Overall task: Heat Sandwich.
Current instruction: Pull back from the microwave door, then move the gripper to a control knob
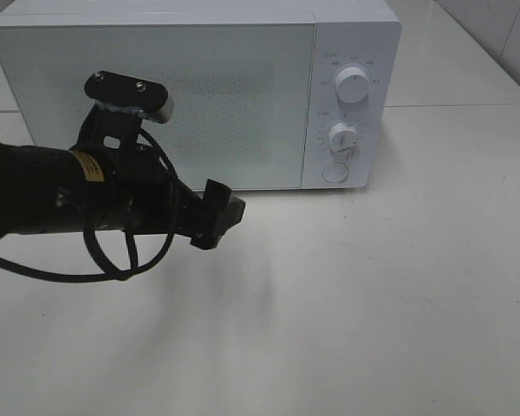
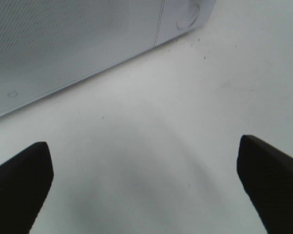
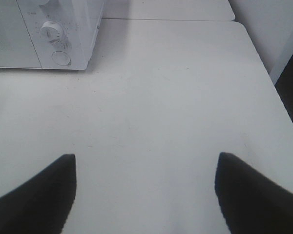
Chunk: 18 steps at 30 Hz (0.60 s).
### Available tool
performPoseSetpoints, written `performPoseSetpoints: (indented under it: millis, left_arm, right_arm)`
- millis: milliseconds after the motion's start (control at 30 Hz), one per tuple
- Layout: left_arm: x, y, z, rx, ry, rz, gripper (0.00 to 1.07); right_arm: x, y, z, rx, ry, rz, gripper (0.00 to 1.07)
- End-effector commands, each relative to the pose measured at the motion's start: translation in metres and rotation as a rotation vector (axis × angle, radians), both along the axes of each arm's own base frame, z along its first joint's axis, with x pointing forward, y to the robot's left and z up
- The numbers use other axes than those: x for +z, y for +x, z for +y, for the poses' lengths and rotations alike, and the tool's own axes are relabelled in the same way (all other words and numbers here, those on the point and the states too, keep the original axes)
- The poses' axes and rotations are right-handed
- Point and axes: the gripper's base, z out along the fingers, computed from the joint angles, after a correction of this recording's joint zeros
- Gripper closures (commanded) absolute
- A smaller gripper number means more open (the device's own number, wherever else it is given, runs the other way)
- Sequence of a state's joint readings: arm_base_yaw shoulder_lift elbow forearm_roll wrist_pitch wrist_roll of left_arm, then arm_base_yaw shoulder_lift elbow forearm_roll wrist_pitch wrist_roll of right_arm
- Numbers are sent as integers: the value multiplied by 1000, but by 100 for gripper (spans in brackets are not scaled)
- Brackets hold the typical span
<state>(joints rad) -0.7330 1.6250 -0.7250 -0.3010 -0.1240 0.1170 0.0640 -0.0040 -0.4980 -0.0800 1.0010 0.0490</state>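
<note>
Sandwich unseen — left gripper (image 1: 224, 215), wide open and empty, hangs nearest the shut microwave (image 1: 199, 87); right gripper (image 3: 146, 190) likewise open.

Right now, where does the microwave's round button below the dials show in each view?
Exterior high: button directly under the lower dial, right of the door seam.
Left wrist: button beside the door seam; dials out of view.
Right wrist: button under the lower dial.
Shared landmark: the door seam.

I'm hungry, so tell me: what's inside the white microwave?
The microwave has a shut, frosted door, so whatever is inside is hidden. No sandwich shows on the table.
</note>
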Motion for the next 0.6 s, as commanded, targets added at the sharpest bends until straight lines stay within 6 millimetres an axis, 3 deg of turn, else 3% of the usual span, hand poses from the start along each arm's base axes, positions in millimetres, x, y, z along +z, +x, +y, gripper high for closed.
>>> performPoseSetpoints:
  millis: [33,167,333,600]
  left_arm:
    - [3,-2,3,-8,22,56,9]
    - [4,-6,23,-15,139,297,9]
    - [17,-13,39,-52,242,427,9]
    - [46,-18,76,25,238,472,9]
  right_arm:
    - [0,-4,0,-5,1,-32,32]
    - [0,-4,0,-5,1,-32,32]
    - [0,-4,0,-5,1,-32,32]
    - [0,-4,0,-5,1,-32,32]
